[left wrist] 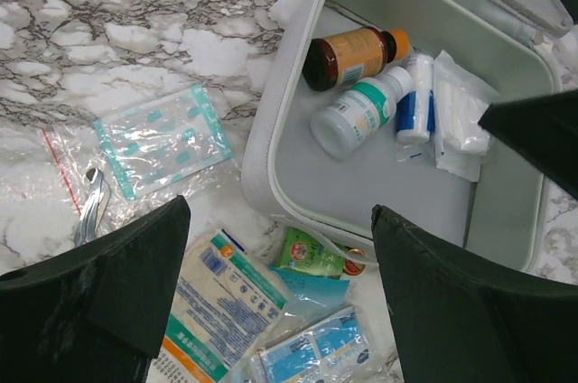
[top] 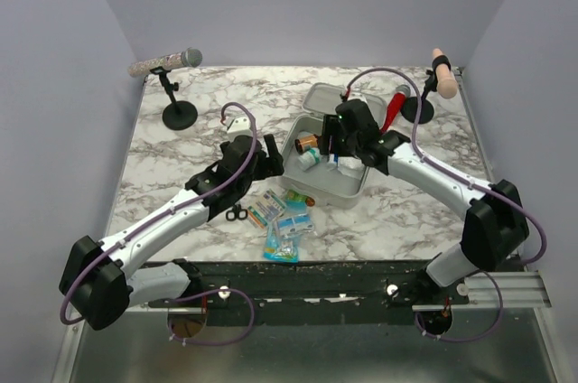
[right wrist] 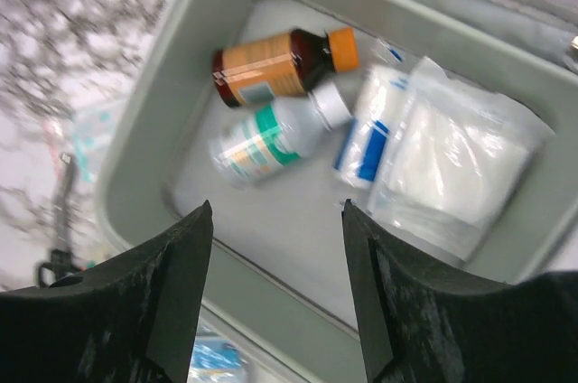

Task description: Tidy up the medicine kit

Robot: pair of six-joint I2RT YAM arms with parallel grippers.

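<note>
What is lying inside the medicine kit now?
Inside the medicine kit: an amber bottle with orange cap, a white bottle with green label, a white-and-blue roll and a clear gauze packet. The right end effector covers part of the floor, so anything there is unseen.

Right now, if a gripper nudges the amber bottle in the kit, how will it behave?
Likely rolls: the amber bottle lies on its side in the medicine kit. Glossy sides may slip. The white bottle beside it would probably shift.
</note>
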